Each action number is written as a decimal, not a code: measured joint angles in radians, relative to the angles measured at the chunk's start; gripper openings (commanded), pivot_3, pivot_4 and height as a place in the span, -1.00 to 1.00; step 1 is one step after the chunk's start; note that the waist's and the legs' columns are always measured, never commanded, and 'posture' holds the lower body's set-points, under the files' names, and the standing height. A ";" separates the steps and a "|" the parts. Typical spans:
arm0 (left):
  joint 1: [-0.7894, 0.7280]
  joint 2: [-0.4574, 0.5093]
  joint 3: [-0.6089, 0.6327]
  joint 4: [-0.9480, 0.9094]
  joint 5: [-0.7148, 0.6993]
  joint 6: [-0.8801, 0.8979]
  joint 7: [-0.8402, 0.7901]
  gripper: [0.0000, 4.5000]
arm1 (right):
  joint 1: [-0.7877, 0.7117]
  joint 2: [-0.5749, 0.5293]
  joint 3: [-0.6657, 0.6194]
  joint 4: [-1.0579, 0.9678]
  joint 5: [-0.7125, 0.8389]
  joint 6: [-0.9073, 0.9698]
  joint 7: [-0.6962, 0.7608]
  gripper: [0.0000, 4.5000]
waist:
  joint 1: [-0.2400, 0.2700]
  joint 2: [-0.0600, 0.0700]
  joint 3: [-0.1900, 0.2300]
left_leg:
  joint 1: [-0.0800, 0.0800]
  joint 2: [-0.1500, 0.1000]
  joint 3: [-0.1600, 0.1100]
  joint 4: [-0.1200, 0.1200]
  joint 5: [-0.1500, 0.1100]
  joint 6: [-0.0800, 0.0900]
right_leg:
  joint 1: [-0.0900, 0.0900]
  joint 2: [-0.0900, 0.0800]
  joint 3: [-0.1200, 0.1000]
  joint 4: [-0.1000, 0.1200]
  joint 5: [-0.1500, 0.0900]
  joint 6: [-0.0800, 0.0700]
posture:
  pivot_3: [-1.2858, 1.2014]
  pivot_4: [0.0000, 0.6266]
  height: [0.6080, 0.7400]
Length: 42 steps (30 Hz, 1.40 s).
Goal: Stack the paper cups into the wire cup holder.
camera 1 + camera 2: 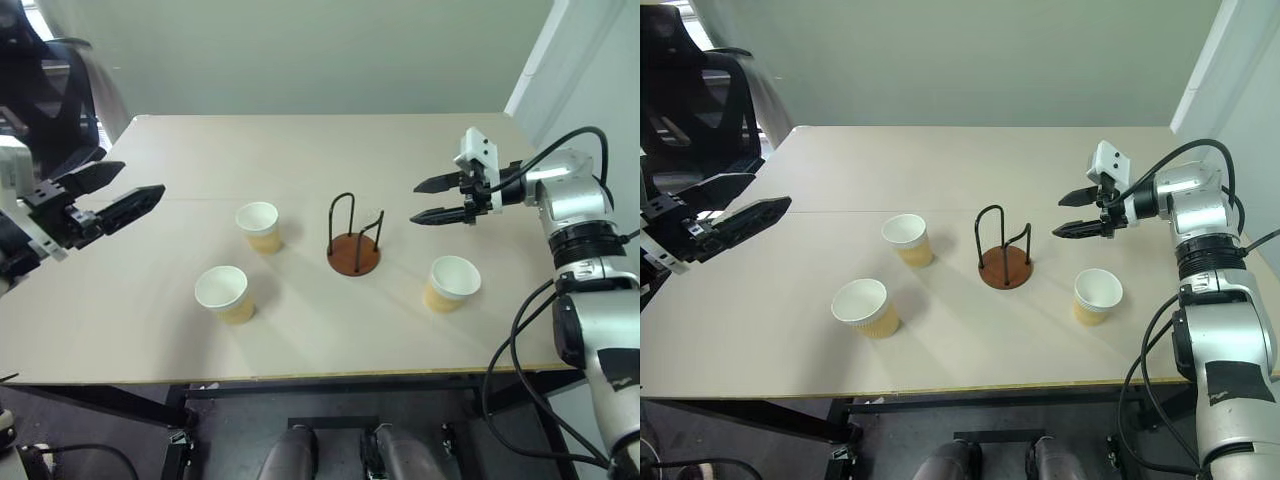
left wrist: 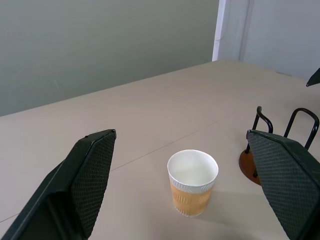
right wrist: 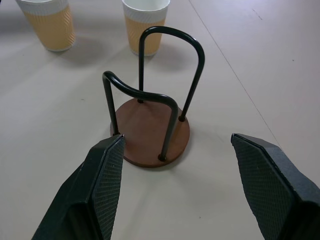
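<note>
The wire cup holder (image 1: 354, 243) stands near the middle of the pale, matte surface (image 1: 300, 150); it is a flat round reddish-brown disc with two thin black wire loops rising from it, one tall and arched, the other lower and dipping in its middle. Three paper cups stand upright around the holder, all apart from it and from one another; each is tapered, with a ribbed tan wall, a white inside and a white rolled rim. One cup (image 1: 259, 226) stands just left of the holder; a second cup (image 1: 224, 293) stands farther left and nearer the robot; the third cup (image 1: 452, 283) stands to the holder's right and nearer the robot.

The left gripper (image 1: 118, 194) hangs in the air well left of the holder, its two black fingers spread wide and empty; the right gripper (image 1: 428, 200) hangs just right of the holder, above the surface, pointing at it, fingers parted and empty.

The right wrist view shows the cross-hatched pads on the fingers (image 3: 102, 175) and the holder between them; the left wrist view shows a cup's ribbed wall (image 2: 192, 189) and the holder's edge.
</note>
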 measured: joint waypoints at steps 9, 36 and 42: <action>-0.105 0.000 -0.069 0.053 0.014 -0.012 -0.024 0.99 | 0.062 -0.021 0.000 -0.082 0.011 0.040 -0.005 0.52 | 0.005 0.000 0.000 | 0.000 0.000 0.000 0.000 0.001 0.000 | 0.000 0.000 0.000 0.000 0.000 0.000 | 0.03 -0.52 1.00; -0.146 -0.027 -0.130 0.129 0.085 -0.086 -0.081 0.99 | 0.218 -0.004 0.127 -0.617 0.114 0.567 -0.050 0.52 | -0.004 -0.003 -0.001 | -0.001 -0.001 -0.002 0.000 0.010 0.014 | 0.001 0.002 0.000 0.000 -0.003 0.006 | 0.03 -0.52 1.00; -0.077 -0.008 -0.080 0.096 0.074 -0.082 -0.108 0.99 | 0.220 0.050 0.153 -0.634 0.128 0.572 -0.112 0.52 | 0.000 -0.003 -0.001 | -0.002 -0.001 -0.002 0.000 0.009 0.015 | 0.001 0.001 0.000 -0.001 -0.003 0.006 | 0.03 -0.52 1.00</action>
